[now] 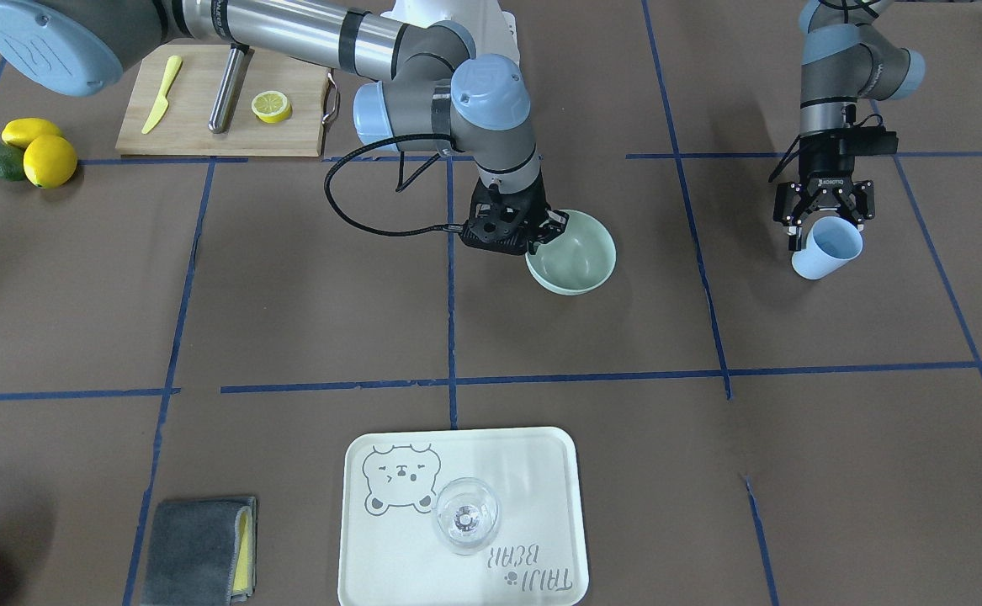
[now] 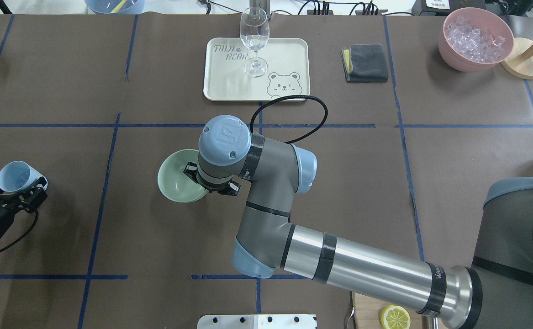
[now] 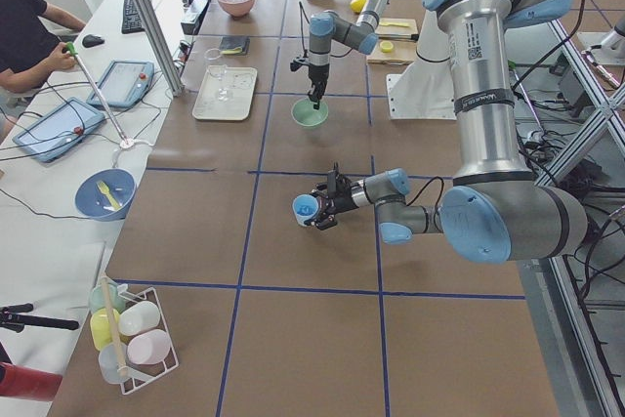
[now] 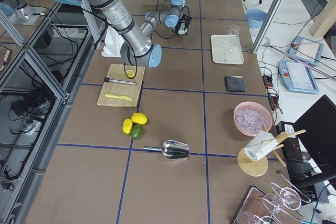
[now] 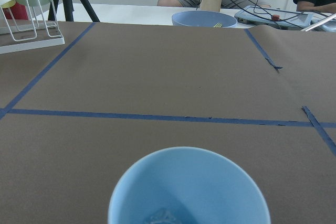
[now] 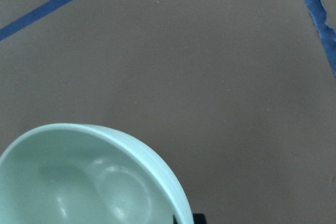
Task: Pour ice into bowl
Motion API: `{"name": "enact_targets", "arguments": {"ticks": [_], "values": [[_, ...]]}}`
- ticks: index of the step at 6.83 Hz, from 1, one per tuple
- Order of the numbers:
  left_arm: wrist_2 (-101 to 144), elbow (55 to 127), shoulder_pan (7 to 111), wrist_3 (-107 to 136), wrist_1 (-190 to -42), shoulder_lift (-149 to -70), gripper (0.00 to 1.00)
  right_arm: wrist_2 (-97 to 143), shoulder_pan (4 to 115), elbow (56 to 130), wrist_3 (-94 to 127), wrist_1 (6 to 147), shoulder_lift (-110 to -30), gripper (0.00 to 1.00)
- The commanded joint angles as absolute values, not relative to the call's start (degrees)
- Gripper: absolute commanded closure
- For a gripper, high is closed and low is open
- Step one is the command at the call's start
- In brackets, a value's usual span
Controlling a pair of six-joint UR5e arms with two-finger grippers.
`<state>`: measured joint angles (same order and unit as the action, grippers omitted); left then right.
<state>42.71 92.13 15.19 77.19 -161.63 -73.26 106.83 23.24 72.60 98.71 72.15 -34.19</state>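
The pale mint-green bowl [image 1: 575,252] sits mid-table and looks empty; it also shows in the overhead view [image 2: 175,183] and the right wrist view [image 6: 84,182]. My right gripper [image 1: 545,231] is shut on the bowl's rim on the robot's right. My left gripper [image 1: 823,231] is open around a light blue cup [image 1: 829,248], tilted and held off to the robot's left [image 2: 16,176], well apart from the bowl. A little ice [image 5: 160,216] shows at the cup's bottom. More ice [image 2: 474,34] fills the pink container [image 2: 451,52].
A white tray [image 2: 289,55] with a wine glass [image 2: 254,39] lies beyond the bowl. A grey cloth [image 2: 366,62] lies beside it. A cutting board [image 1: 196,139] with a knife and a lemon half, lemons [image 1: 49,160] and a metal scoop [image 4: 176,149] lie on my right.
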Motion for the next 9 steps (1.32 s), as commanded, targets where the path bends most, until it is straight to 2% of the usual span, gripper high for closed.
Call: {"name": "enact_targets", "arguments": {"ticks": [1,2,4,5,6,7,8,9], "values": [[42.63,92.02,15.38,76.99,-161.63,-73.39,0.00,106.35,22.68,71.99,98.79,70.50,-33.84,0.72],[42.71,92.02,15.47,76.99,-161.54,-73.30,0.00,105.83,22.33,70.76,98.79,68.57,-33.84,0.01],[42.71,92.02,15.47,76.82,-161.54,-73.39,0.02,104.59,22.15,70.84,99.92,68.03,-33.14,0.00],[42.71,92.02,15.47,76.82,-161.54,-73.48,0.15,104.59,22.32,71.27,100.45,68.03,-32.96,0.00],[42.71,92.02,15.56,76.90,-161.54,-73.48,0.34,104.68,22.85,71.89,100.28,68.03,-33.05,0.00],[42.63,92.02,15.82,76.90,-161.54,-73.48,0.62,104.94,23.37,72.50,100.11,68.20,-33.05,0.00],[42.71,92.02,15.99,76.90,-161.72,-73.48,0.97,105.20,24.16,73.64,100.02,68.81,-33.22,0.00],[42.71,92.54,17.30,76.38,-161.81,-73.56,1.00,107.64,25.74,75.22,100.02,69.86,-33.66,0.00]]}}
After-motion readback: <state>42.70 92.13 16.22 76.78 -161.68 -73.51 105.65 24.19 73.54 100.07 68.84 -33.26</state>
